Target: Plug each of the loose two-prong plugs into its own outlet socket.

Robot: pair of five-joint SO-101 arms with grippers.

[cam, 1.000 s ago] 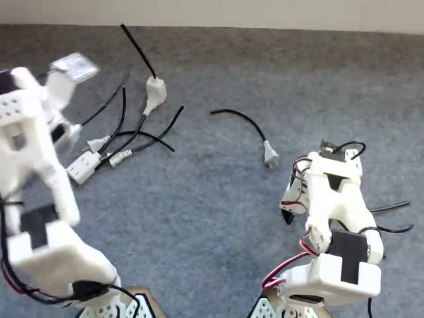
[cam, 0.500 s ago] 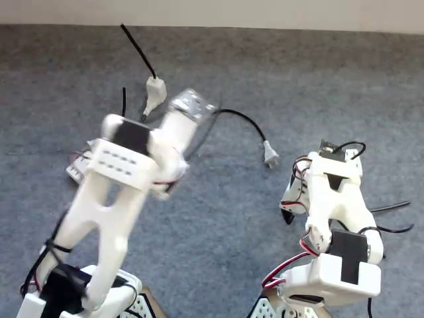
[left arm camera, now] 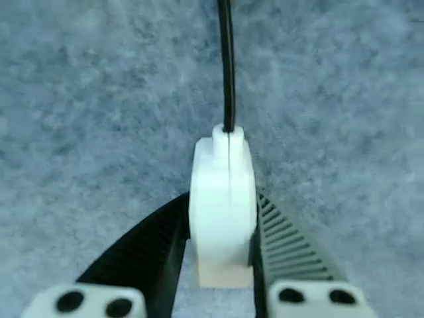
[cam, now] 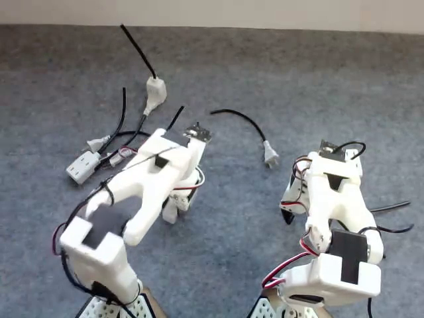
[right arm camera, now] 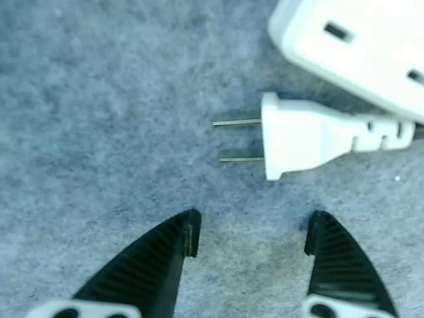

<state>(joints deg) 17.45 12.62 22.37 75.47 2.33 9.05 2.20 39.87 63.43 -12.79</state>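
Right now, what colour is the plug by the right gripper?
White plug, silver prongs; best in right wrist view.

A grey-blue carpet with a short, mottled, felt-like pile covers the whole work surface, seen from above. Along the far edge runs a pale, off-white strip, either a wall or a bare surface; it is unclear which. The light is soft and even, with faint, blurred shadows on the pile.

The high view looks down from behind the left arm and right arm onto grey carpet. Both wrist views face it closely, on patches seemingly hidden under those arms.
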